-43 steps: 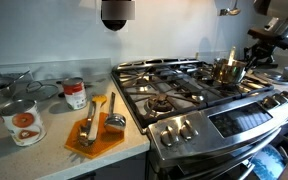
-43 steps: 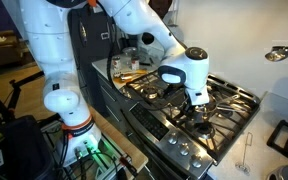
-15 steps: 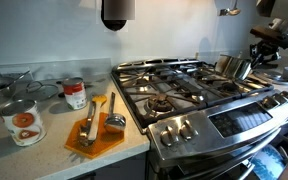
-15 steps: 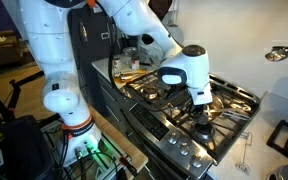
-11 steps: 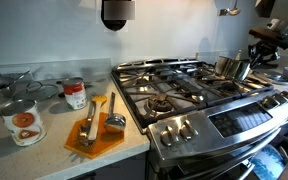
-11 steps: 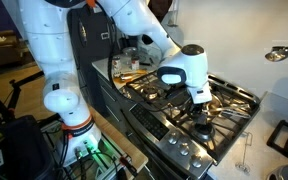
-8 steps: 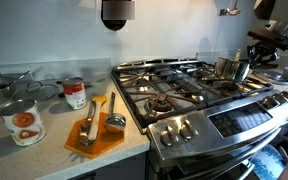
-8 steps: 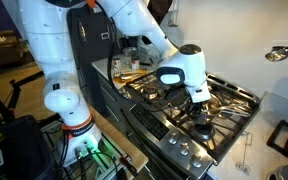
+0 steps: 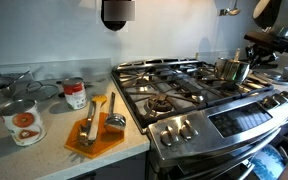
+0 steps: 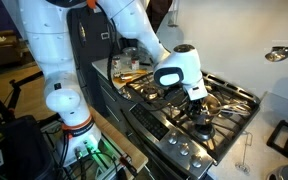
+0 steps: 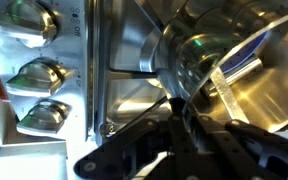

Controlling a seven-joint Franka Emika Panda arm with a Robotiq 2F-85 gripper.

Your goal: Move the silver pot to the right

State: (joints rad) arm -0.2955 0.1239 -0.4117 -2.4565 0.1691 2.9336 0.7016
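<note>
The silver pot [image 9: 231, 70] stands on the right side of the gas stove [image 9: 174, 85], on the grate near the right edge. In the wrist view it fills the upper right, shiny with golden reflections [image 11: 249, 55], its thin handle strip crossing it. My gripper [image 11: 174, 112] has its dark fingers close together at the pot's rim and appears shut on it. In both exterior views the gripper [image 9: 248, 56] [image 10: 198, 106] reaches down to the pot [image 10: 203, 126], which the arm partly hides.
Stove knobs [image 11: 39, 75] line the front panel [image 9: 179, 128]. On the counter stand two labelled cans [image 9: 22, 122] [image 9: 75, 94] and an orange board [image 9: 94, 137] with utensils. A ladle [image 10: 277, 52] hangs on the wall beyond the stove.
The pot has shifted a little to the right on the grate since the first frame and now sits tilted. The arm's wrist has drawn slightly up and back.
</note>
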